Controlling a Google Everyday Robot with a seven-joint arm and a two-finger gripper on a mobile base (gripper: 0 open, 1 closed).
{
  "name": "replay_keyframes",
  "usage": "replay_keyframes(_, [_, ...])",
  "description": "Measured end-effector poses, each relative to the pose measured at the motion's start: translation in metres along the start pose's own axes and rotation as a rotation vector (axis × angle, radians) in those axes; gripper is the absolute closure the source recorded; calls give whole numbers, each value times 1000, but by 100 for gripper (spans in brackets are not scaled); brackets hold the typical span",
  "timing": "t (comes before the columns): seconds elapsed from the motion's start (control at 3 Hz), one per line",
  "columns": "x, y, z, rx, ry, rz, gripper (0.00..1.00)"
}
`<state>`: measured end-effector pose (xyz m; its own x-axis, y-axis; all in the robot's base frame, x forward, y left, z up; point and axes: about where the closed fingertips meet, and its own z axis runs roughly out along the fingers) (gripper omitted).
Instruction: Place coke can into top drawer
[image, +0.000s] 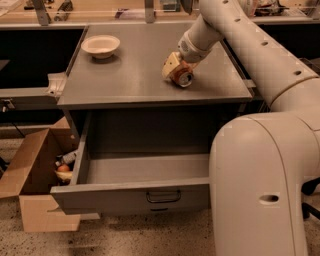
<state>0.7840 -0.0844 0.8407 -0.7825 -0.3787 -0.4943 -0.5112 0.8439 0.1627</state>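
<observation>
Shows the gripper (175, 70) low on the grey cabinet top (125, 80), at the end of the white arm (240, 40) reaching in from the upper right. Touches the coke can (183, 77), lying on its side right against the gripper, silver end toward the camera. Cannot tell whether clamped on the can or merely pressed to it. Finds the top drawer (145, 170) pulled open well below the gripper, dark bail handle (163, 196) at the front panel's centre. Finds a cream bowl (100, 45) well off to the gripper's picture-left on the same top, and a cardboard box (35, 165) far down-left, on the floor beside the drawer.
</observation>
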Motion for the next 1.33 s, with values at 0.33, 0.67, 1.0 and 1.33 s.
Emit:
replay_keyframes(0.33, [0,-1,-2,-2,-2,0,69])
replay_keyframes(0.67, [-11,14,-37,-26,-102,-72,92])
replay_keyframes(1.0, [-24,49,-122,-82,-329,-210,100])
replay_keyframes(1.33, [-26,58,-140,-97,-385,-260,100])
